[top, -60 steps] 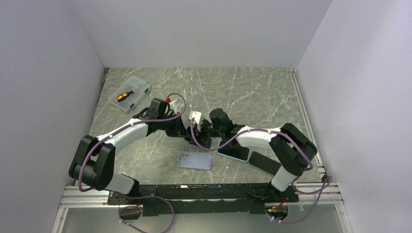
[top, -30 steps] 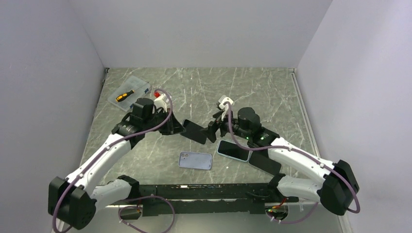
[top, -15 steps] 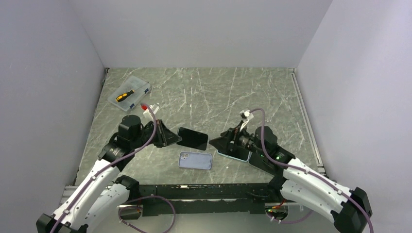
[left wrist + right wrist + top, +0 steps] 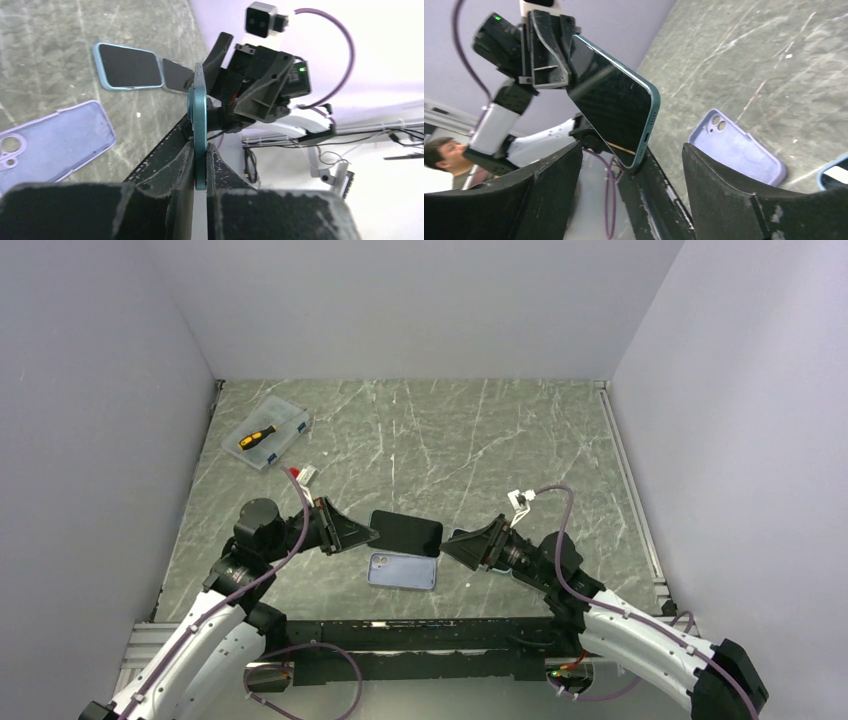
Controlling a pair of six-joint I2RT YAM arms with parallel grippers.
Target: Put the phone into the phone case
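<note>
Phone (image 4: 405, 532): raised roughly flat off the bench (image 4: 480, 430), above the purple case (image 4: 402, 570), screen facing up. Left fingers (image 4: 186, 156) are clamped on one end, leaving the other end free, probably for a regrasp. Right fingers (image 4: 555, 180) are spread apart, facing that free end without touching it. No legible branding.

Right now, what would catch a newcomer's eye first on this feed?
A teal-edged black phone hangs in mid-air over the middle of the grey marble table, pinched by the left gripper. The right gripper faces its free end, open. Just nearer the arm bases, a lilac phone case lies empty on the table.
</note>
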